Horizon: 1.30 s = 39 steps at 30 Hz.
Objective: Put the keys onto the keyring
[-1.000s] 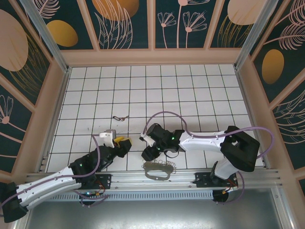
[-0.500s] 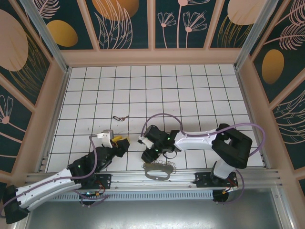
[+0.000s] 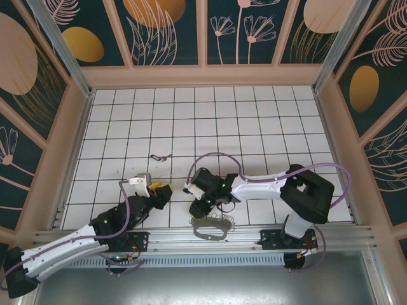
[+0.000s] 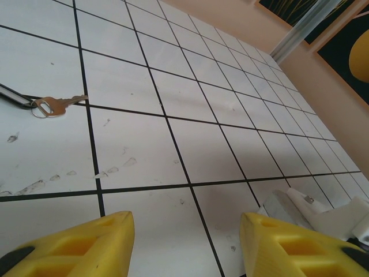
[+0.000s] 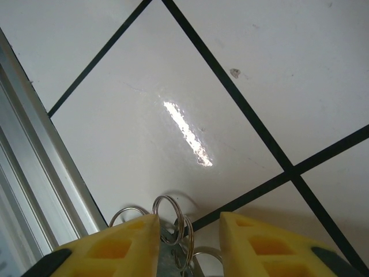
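The keyring (image 3: 210, 228), a brownish-grey oval plate with small metal rings (image 5: 173, 222) along its edge, lies by the near rail. My right gripper (image 3: 199, 204) hangs over its upper left end. In the right wrist view the right gripper (image 5: 187, 234) straddles those rings: the left finger is against them, and a gap remains at the right finger. One of the keys (image 3: 159, 156) lies on the tiles farther back; it is brass-coloured with a small ring (image 4: 56, 105). My left gripper (image 4: 187, 234) stands open over bare tile, well short of that key.
An aluminium rail (image 3: 210, 240) runs along the near edge, close beside the keyring (image 5: 23, 173). The white shell of the right arm (image 4: 340, 210) sits just right of my left fingers. Wooden walls (image 3: 203, 75) enclose the tiled floor.
The right gripper's jaws have narrowed around the keyring's small rings, and the right arm has drawn slightly left. The left arm has barely moved.
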Each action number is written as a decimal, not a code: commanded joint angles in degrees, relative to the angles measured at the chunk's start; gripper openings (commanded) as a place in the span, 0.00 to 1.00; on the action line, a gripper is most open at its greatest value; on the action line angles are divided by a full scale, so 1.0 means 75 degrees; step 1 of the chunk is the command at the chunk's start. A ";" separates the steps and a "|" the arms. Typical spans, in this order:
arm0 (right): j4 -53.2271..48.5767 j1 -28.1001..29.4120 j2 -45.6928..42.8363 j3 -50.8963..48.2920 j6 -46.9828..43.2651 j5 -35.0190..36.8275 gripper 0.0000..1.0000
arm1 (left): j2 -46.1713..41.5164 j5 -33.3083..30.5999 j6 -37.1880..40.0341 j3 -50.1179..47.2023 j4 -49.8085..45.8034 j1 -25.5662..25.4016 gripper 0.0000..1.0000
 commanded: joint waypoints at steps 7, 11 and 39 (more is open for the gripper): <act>-0.0132 0.0057 0.0200 0.0102 -0.0157 -0.0217 0.25 | -0.0073 -0.0156 0.0094 -0.0040 -0.0004 0.0036 0.51; -0.0129 0.0061 0.0159 0.0106 -0.0185 -0.0258 0.14 | -0.0081 -0.0165 0.0102 -0.0029 -0.0057 0.0036 0.51; 0.1747 -0.2353 -0.1629 -0.1461 0.0158 0.0253 0.00 | 0.1522 0.0281 0.0718 0.0507 0.0947 0.0035 0.52</act>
